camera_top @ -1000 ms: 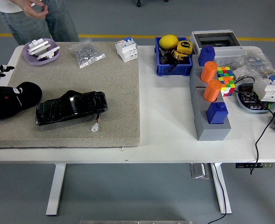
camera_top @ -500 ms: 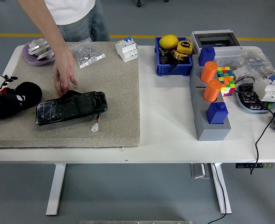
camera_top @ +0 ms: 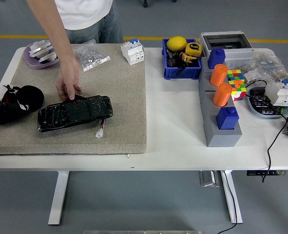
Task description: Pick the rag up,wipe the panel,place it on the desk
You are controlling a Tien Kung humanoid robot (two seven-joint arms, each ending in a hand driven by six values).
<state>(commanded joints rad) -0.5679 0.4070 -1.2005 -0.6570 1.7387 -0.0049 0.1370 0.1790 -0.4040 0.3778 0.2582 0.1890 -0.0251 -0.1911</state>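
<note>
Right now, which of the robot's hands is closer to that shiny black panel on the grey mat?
Left. The robot's left hand lies at the mat's left end, just left of the black panel. The right hand is out of view. A person's hand touches the panel's far edge.

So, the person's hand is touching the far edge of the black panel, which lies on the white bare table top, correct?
Not quite. In the head view the person's hand does touch the far edge of the black panel, but the panel lies on the grey-beige mat that covers the left part of the white table, not on the bare table top.
</note>
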